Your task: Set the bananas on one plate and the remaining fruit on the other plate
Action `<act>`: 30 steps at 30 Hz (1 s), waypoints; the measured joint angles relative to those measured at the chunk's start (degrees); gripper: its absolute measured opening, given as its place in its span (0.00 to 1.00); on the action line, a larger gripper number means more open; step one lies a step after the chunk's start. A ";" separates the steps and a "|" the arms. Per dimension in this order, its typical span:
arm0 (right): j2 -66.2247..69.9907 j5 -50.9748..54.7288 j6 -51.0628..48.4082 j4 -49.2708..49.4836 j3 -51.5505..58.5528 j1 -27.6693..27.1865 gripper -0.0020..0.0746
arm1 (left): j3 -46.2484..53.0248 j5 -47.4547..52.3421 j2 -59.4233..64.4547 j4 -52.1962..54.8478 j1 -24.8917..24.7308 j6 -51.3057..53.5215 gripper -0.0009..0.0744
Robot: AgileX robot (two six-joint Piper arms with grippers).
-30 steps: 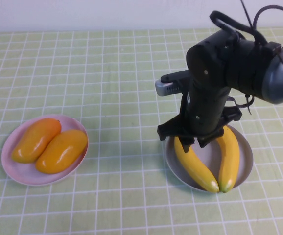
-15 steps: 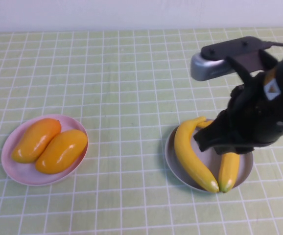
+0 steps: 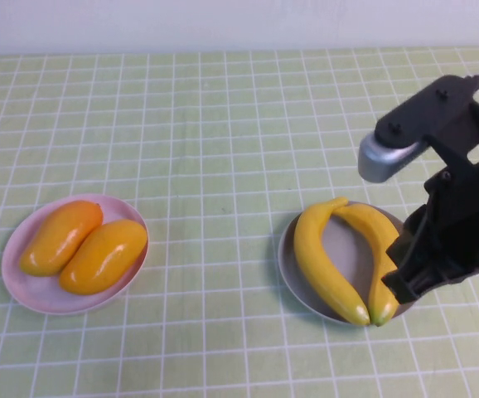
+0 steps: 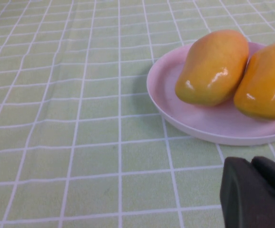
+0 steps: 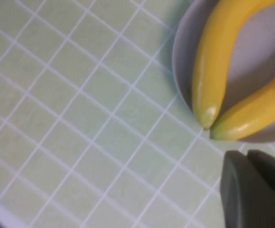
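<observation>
From the high view we see a surface (image 3: 223,124) covered in a pale green cloth with a white grid. On the robot's left lies the round, shallow, pale pink plate (image 3: 24,286), and on it the two plump, glossy, yellow-orange mango-like fruits (image 3: 86,247) lie side by side, touching. On the right sits the round grey-blue plate (image 3: 343,249), carrying two long, curved, glossy yellow plastic bananas (image 3: 322,261) whose near tips meet at the plate's near rim. The black right gripper (image 3: 407,286) hangs by the plate's right edge, partly covering one banana; it holds nothing.

From the left wrist view we see the left gripper (image 4: 259,192), its dark fingers (image 4: 244,190) pressed together and empty, above the green cloth just beside the pink plate (image 4: 194,128). The two orange fruits (image 4: 213,66) rest on that plate, touching each other.

From the right wrist view we see the right gripper (image 5: 256,187) with its dark fingers (image 5: 242,190) pressed together, holding nothing, just off the grey plate (image 5: 182,52). The two bananas (image 5: 213,61) lie on the plate, their greenish tips meeting at its rim.
</observation>
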 joint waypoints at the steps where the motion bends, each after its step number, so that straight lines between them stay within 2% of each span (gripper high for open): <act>1: -1.06 -3.33 -1.28 0.14 2.69 -0.80 0.01 | 0.00 0.00 0.00 0.00 0.00 0.00 0.01; 5: -6.58 -17.06 -6.12 1.37 14.44 -6.13 0.01 | 0.00 0.00 0.00 0.00 0.00 0.00 0.01; 13: -23.12 -46.77 -7.79 12.32 42.83 -26.84 0.01 | 0.00 0.00 0.00 0.00 0.00 0.00 0.01; 17: -35.11 -55.00 -7.94 14.28 55.28 -33.89 0.01 | 0.00 0.00 0.00 0.00 0.00 0.00 0.01; 23: -53.82 -58.99 -9.65 14.48 66.84 -37.68 0.01 | 0.00 0.00 0.00 0.00 0.00 0.00 0.01; 30: -67.88 -58.27 -9.87 14.48 72.31 -38.29 0.01 | 0.00 0.00 0.00 0.00 0.00 0.00 0.01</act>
